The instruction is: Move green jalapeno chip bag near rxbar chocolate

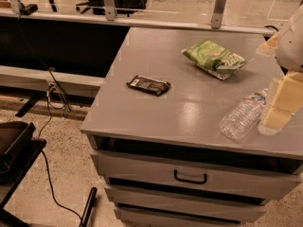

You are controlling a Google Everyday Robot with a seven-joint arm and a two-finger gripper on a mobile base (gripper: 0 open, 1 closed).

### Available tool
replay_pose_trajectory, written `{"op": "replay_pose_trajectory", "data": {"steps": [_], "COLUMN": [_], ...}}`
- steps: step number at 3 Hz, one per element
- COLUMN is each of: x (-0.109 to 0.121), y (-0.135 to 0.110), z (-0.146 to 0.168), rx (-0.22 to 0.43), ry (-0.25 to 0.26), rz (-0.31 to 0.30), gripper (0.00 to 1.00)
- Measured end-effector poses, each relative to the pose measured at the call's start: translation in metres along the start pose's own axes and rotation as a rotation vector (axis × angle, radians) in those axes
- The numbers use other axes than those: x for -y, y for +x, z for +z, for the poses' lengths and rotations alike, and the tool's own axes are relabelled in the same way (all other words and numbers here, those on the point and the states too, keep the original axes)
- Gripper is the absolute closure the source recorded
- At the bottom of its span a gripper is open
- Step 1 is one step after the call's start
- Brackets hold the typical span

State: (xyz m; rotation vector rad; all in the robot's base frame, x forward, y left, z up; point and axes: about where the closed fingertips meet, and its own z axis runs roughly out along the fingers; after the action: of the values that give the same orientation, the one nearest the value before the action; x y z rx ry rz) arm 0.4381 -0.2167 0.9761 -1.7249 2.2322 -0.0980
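Observation:
The green jalapeno chip bag [215, 58] lies on the grey cabinet top [189, 112] toward the back right, crinkly light green with a dark-green patch. The rxbar chocolate [148, 85] lies flat left of centre, a dark wrapper with a small white patch at its left end. The two are well apart, the bag behind and to the right of the bar. My gripper [278, 112] hangs at the right edge of the view, cream-coloured, over the front right of the top, right of the bottle and in front of the bag. It holds nothing I can see.
A clear plastic water bottle [242, 115] lies on its side at the front right, just left of the gripper. The cabinet has drawers with a black handle [190, 177]. A rail with glass panels [142, 20] runs behind. Cables [52, 108] and a dark cart [14, 145] are at left.

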Motion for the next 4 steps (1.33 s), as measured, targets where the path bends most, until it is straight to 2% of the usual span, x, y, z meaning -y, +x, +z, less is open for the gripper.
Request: {"op": "replay_pose_trajectory", "data": {"steps": [1, 2, 4], "x": [0.005, 0.031, 0.11], "y": [-0.001, -0.002, -0.01], "z": [-0.001, 0.006, 0.033], "rx": [0.004, 0.018, 0.11], "ry": [0.014, 0.042, 0.07], "rz": [0.007, 0.017, 0.043], "gripper": [0.0, 0.0, 0.0]}}
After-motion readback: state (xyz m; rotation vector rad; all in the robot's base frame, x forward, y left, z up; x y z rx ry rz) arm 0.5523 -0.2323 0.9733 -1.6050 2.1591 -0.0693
